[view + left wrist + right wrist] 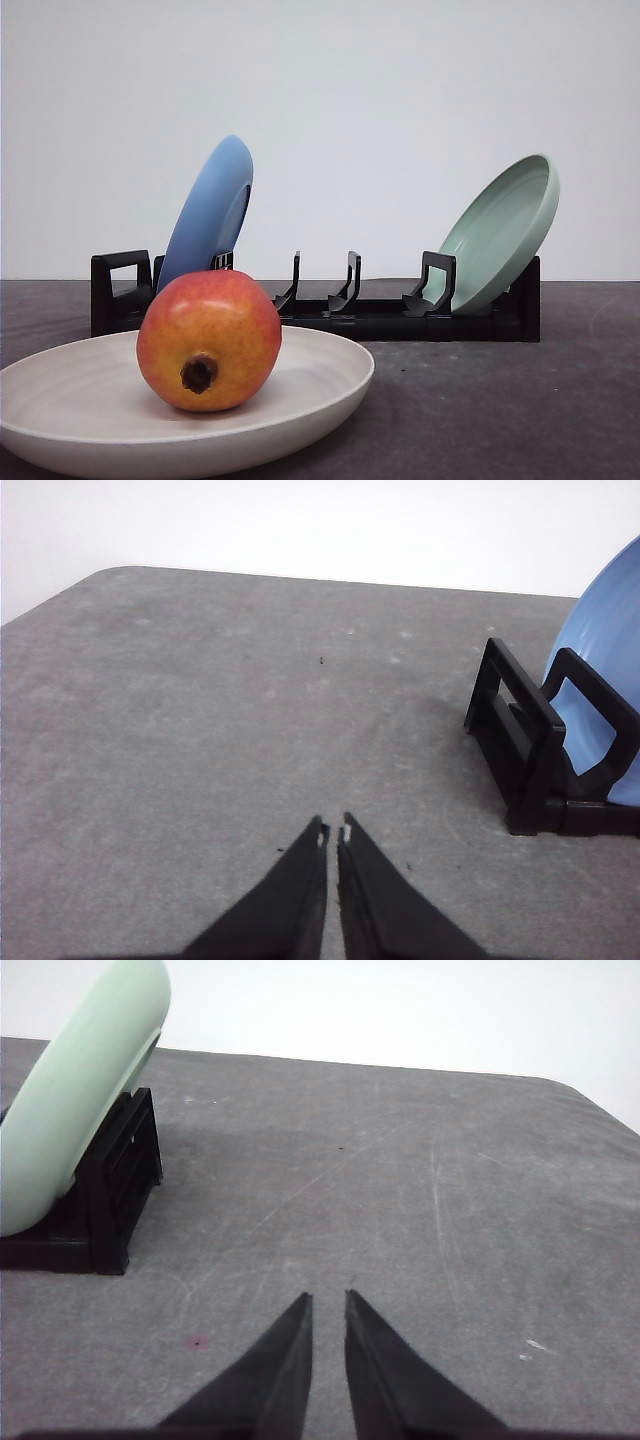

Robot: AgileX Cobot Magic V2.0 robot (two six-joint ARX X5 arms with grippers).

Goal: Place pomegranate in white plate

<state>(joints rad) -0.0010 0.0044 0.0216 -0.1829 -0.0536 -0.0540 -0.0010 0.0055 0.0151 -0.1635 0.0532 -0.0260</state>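
Left hand [333,832]: we see its fingers pressed together on nothing, hovering over bare bench [200,730] beside the black rack's [530,750] end.
Pomegranate [208,341]: it rests in the white plate [320,390] at the front left, dark calyx toward the camera (nothing is touching it).
Rack: the blue plate [212,212] leans at its left end, the pale green plate [500,232] at its right.
Right hand [328,1305]: nearly pressed together, a thin gap only, holding nothing.
Progress: we judge the placing done, with nothing left but parking the arms.
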